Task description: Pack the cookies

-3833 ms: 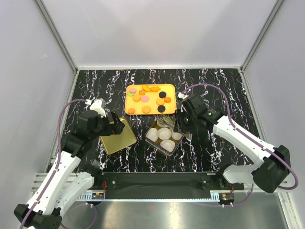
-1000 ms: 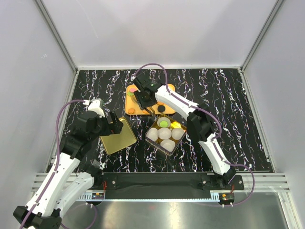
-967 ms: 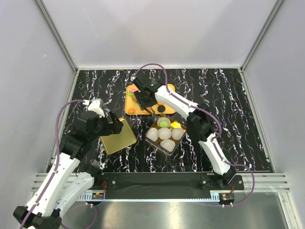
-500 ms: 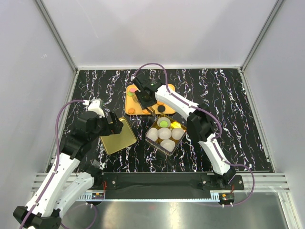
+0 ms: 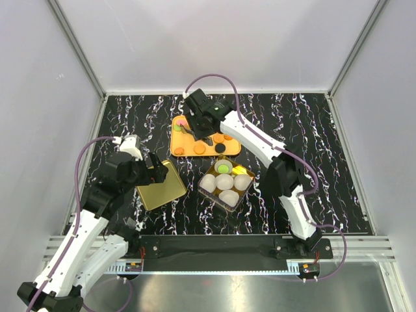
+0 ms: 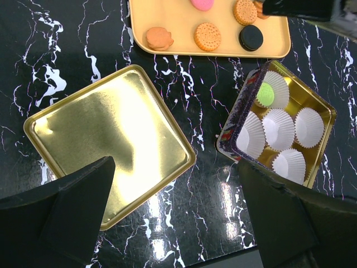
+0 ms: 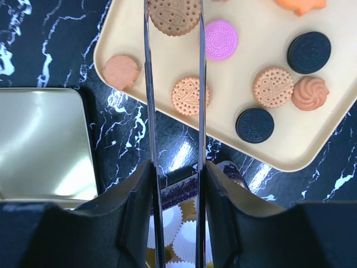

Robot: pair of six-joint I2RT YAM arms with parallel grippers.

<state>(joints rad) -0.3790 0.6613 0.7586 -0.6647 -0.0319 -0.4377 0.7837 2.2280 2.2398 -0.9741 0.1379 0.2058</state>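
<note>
We note that the right gripper (image 7: pixel 173 6) pinches one round tan cookie (image 7: pixel 174 22), held above the left end of the tray (image 7: pixel 234 84), and the box (image 6: pixel 233 118) of paper cups (image 6: pixel 279 125) lies just off the tray's near edge toward this arm's base, while the left gripper (image 6: pixel 175 163) hangs spread over the lid (image 6: pixel 106 139).

No lettering can be read anywhere, not even on the stamped cookies (image 7: pixel 190 95)
</note>
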